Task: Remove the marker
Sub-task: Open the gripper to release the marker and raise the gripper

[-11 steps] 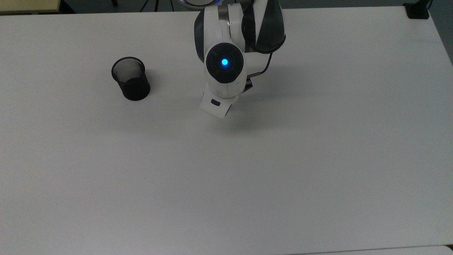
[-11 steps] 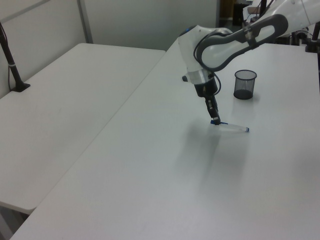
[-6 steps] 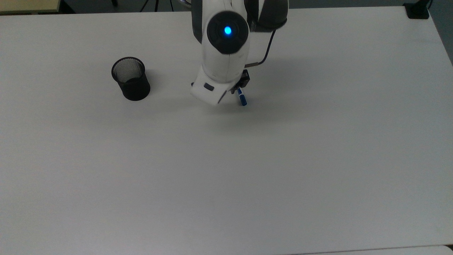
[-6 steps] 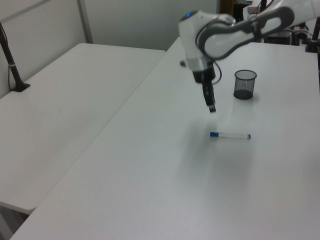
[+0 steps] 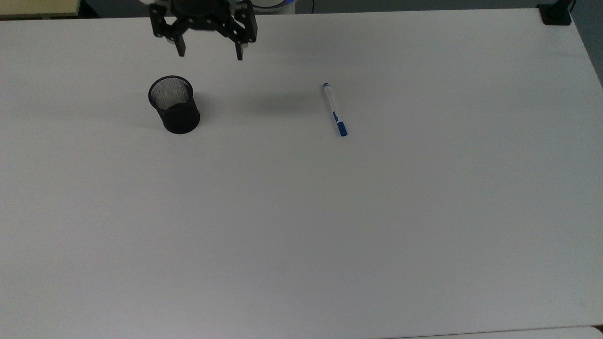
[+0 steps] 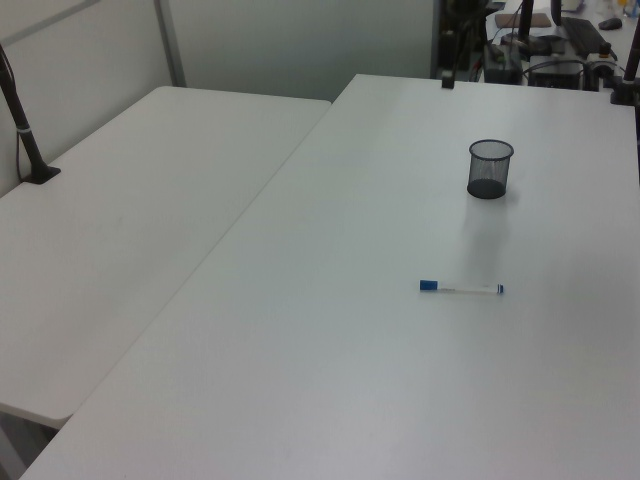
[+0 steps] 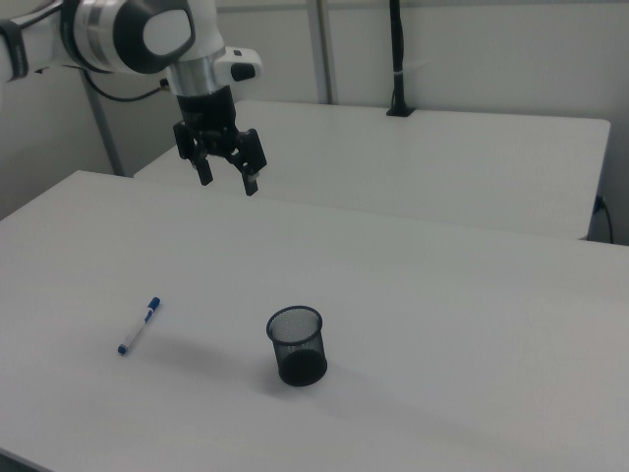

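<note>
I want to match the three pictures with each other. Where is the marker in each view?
Top view: the marker lies flat, right of the mesh cup.
Left view: it lies in front of the cup, nearer the camera.
Right view: it lies left of the cup, at.
Shared landmark: the mesh cup.

We found the scene evenly lit by diffuse overhead light, moderately bright, with a cool grey-blue cast over the white table (image 5: 424, 212). Shadows were soft and weak. In the top view, a faint blurred shadow lay on the table just beside the marker (image 5: 334, 109), toward the top view's left, and a short dark shadow sat against the mesh cup (image 5: 174, 104). In the right view, the cup (image 7: 298, 345) cast a soft shadow toward the right view's right. We saw no strong glare. The left view was grainier, with its far background dim and cluttered.
</note>
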Robot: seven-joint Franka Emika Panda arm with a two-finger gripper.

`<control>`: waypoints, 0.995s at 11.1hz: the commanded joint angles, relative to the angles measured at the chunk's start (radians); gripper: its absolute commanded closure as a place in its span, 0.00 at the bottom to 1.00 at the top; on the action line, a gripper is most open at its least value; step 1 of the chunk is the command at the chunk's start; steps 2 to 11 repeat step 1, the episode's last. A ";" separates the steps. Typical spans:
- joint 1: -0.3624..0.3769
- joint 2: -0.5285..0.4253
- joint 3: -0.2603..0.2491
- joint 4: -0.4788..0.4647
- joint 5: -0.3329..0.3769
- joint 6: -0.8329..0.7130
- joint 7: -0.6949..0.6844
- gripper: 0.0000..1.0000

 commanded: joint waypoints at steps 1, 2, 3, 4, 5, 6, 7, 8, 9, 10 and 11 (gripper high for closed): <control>-0.001 -0.057 0.007 -0.070 -0.028 -0.002 0.070 0.00; -0.001 -0.057 0.007 -0.070 -0.028 -0.002 0.070 0.00; -0.001 -0.057 0.007 -0.070 -0.028 -0.002 0.070 0.00; -0.001 -0.057 0.007 -0.070 -0.028 -0.002 0.070 0.00; -0.001 -0.057 0.007 -0.070 -0.028 -0.002 0.070 0.00; -0.001 -0.057 0.007 -0.070 -0.028 -0.002 0.070 0.00; -0.001 -0.057 0.007 -0.070 -0.028 -0.002 0.070 0.00; -0.001 -0.057 0.007 -0.070 -0.028 -0.002 0.070 0.00; -0.001 -0.057 0.007 -0.070 -0.028 -0.002 0.070 0.00; -0.001 -0.057 0.007 -0.070 -0.028 -0.002 0.070 0.00; -0.001 -0.057 0.007 -0.070 -0.028 -0.002 0.070 0.00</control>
